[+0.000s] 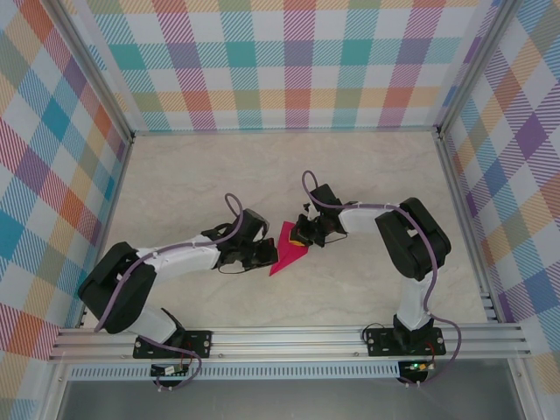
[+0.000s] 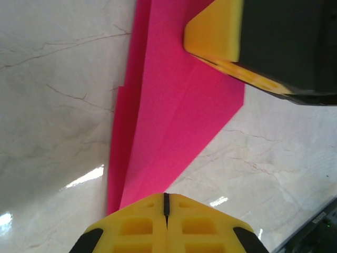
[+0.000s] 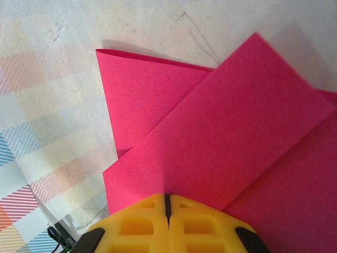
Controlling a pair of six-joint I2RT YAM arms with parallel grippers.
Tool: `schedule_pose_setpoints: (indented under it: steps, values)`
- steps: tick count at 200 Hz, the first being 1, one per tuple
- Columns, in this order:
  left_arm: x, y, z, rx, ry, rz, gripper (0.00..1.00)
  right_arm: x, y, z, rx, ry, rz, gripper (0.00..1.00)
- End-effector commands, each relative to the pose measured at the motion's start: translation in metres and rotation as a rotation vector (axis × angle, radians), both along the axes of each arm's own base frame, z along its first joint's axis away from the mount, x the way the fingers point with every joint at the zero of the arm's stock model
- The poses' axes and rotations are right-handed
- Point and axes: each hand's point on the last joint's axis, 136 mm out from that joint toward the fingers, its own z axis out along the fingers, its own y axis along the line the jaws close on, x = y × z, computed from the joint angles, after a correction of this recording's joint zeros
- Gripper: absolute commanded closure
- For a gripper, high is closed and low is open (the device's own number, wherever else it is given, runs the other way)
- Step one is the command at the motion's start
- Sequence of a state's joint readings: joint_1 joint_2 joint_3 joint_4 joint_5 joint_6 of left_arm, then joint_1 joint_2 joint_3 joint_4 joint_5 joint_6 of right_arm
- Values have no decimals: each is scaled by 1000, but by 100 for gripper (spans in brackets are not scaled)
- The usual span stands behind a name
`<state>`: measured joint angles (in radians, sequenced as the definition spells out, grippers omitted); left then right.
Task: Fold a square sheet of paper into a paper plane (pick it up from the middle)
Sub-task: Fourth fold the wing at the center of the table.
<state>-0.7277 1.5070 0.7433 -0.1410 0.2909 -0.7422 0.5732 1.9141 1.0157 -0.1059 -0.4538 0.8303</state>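
My left pincer [image 1: 262,255] and my right pincer [image 1: 306,234] meet at the middle of the pale, marble-veined counter [image 1: 367,175]. The magenta-pink folded paper plane [image 1: 287,252] lies flat between them. From above it is a narrow wedge, with its broad end on the far side and its point aimed near and slightly left. My left pincer sits at its left edge, close to the pointed end. My right pincer sits at its right edge, by the broad end.

In my left wrist view, the yellow fingers [image 2: 142,226] of my left pincer are pressed together with only a thin seam between them. The paper [image 2: 174,105] runs out from under their tips, with long creases along its length. A yellow fingertip [image 2: 216,31] of my right pincer rests on the far part of the sheet.

In my right wrist view, that pincer [image 3: 167,203] is also closed tight. Its tips sit over overlapping pink flaps [image 3: 226,132], one of them lifting a little at its far-left fold. From either wrist view, I cannot tell whether any paper is caught between the fingers.

Colourful plaid walls [image 1: 297,61] enclose the counter.
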Motion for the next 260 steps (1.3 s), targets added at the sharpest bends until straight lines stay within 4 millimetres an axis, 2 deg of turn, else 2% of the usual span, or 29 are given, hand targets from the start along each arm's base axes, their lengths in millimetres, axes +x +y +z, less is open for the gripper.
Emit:
schedule_pose_setpoints:
  steps: [1, 64, 111, 132, 160, 196, 219, 260]
  values:
    - [1, -9, -5, -18, 7, -7, 98, -21, -37, -54, -217, 90, -46, 97]
    - [-19, 9, -37, 67, 95, -9, 100, -20, -35, -49, -204, 84, -47, 97]
    - [-32, 19, -45, 88, 128, -18, 100, -11, -30, -33, -188, 48, -38, 97]
    - [-33, 21, -49, 104, 134, -19, 100, -5, -23, -16, -154, 12, -28, 97]
    - [-35, 24, -53, 127, 142, -23, 100, 0, -12, 23, -66, -68, -1, 94]
    - [-35, 21, -50, 117, 138, -37, 100, -14, 1, 50, 21, -130, 51, 93]
    - [-34, 19, -49, 105, 138, -38, 100, -28, 10, 51, 26, -123, 85, 93]
    - [-33, 20, -49, 108, 136, -34, 100, -46, 29, 35, 24, -72, 130, 94]
